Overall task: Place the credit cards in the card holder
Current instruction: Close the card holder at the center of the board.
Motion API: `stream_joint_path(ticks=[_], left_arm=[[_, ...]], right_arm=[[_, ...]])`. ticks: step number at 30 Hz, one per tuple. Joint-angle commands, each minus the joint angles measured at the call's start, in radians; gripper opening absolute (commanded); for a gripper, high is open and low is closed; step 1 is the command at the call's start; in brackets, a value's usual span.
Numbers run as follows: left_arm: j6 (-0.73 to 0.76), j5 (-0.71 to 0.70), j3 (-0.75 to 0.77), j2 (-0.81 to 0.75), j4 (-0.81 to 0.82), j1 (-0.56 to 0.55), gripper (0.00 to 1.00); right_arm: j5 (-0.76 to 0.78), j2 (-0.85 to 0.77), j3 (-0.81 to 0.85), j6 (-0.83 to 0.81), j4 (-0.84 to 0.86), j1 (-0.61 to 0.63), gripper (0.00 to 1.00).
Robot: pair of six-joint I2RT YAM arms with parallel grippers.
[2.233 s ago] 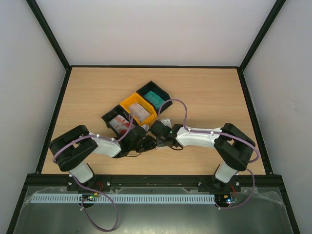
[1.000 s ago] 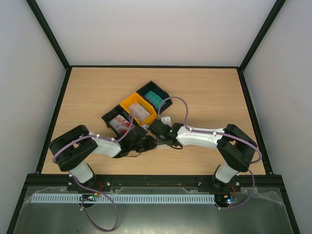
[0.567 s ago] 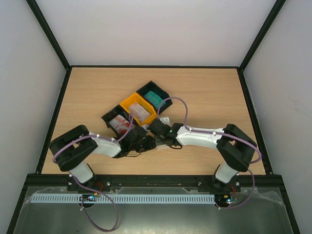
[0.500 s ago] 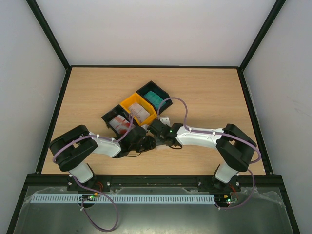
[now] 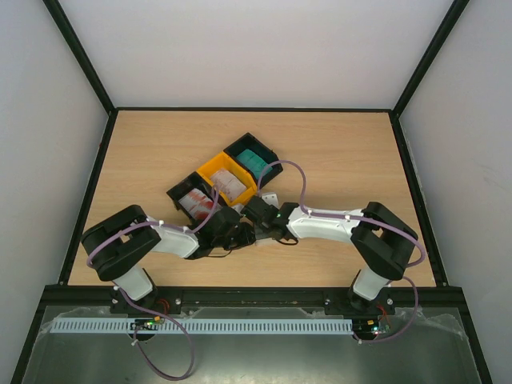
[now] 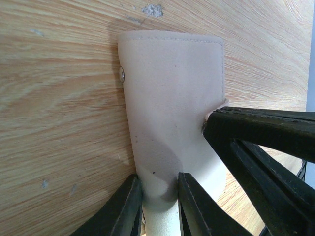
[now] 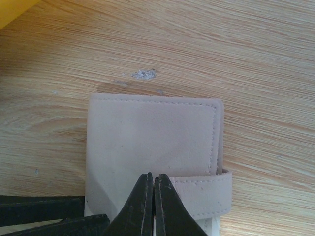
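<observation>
We see a robotics lab cell: white panels (image 5: 264, 48) at twelve o'clock, black framing (image 5: 82, 58) around, wooden tabletop (image 5: 344, 152), robot arms (image 5: 172, 238) bolted at six o'clock.

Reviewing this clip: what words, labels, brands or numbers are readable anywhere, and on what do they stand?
None can be read.
The card holder is plain beige, with no print showing.
The cards in the trays are too small in the top view to read any text.
</observation>
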Motion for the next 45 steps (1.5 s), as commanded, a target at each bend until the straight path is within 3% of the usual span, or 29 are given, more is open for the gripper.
stream_joint_path(ticks=[1,25,38,45], left_arm=[[0.008,-0.018,0.002,0.030,-0.053,-0.006,0.23],[0.012,-0.020,0.003,0.026,-0.061,-0.006,0.23],[0.012,-0.018,0.001,0.024,-0.058,-0.007,0.24],[-0.002,-0.022,-0.016,-0.032,-0.049,-0.005,0.28]], right_arm=[[0.001,0.023,-0.019,0.003,0.010,0.006,0.02],[-0.017,-0.021,-0.040,0.047,0.019,0.004,0.02],[0.056,-0.096,-0.057,0.033,0.093,0.003,0.02],[0.122,-0.073,-0.002,0.035,-0.054,0.011,0.29]])
